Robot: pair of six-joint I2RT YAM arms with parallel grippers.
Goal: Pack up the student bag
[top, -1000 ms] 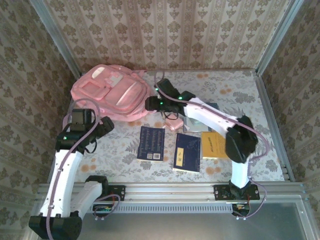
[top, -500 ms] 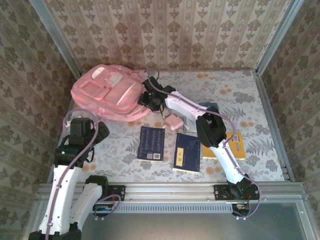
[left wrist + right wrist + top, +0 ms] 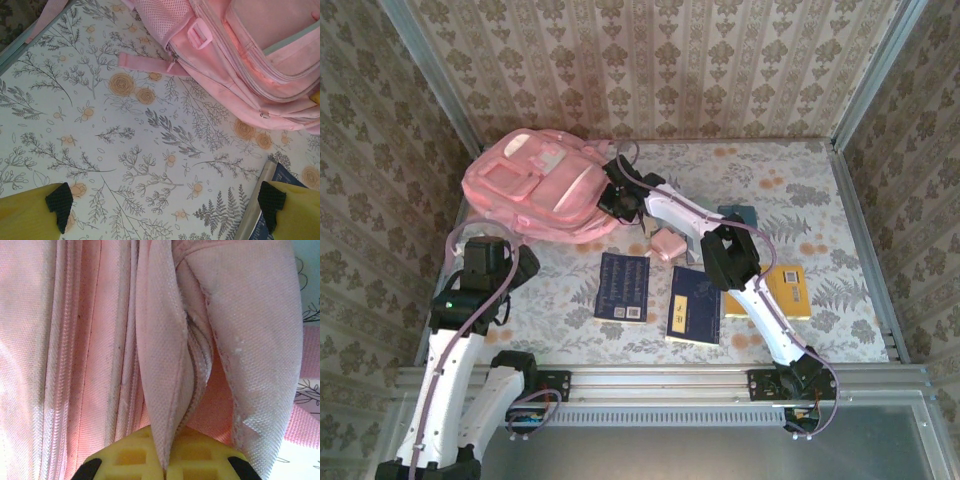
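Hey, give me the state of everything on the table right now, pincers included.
student bag: lying on table, fabric fold pinched
right pincer: shut on student bag
left pincer: open, empty
left blue book: closed, flat
right blue book: closed, flat
yellow book: closed, flat

A staged robot test booth: wallpapered panels (image 3: pixel 650 60) in aluminium framing (image 3: pixel 670 380) around a floral-clothed table (image 3: pixel 800 200).

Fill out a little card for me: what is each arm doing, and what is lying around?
Left gripper: open, hanging over the table near the student bag
Right gripper: shut on a fold of the student bag's fabric
Loose items: left blue book, right blue book, yellow book, small pink pouch
Inside the bag: cannot tell
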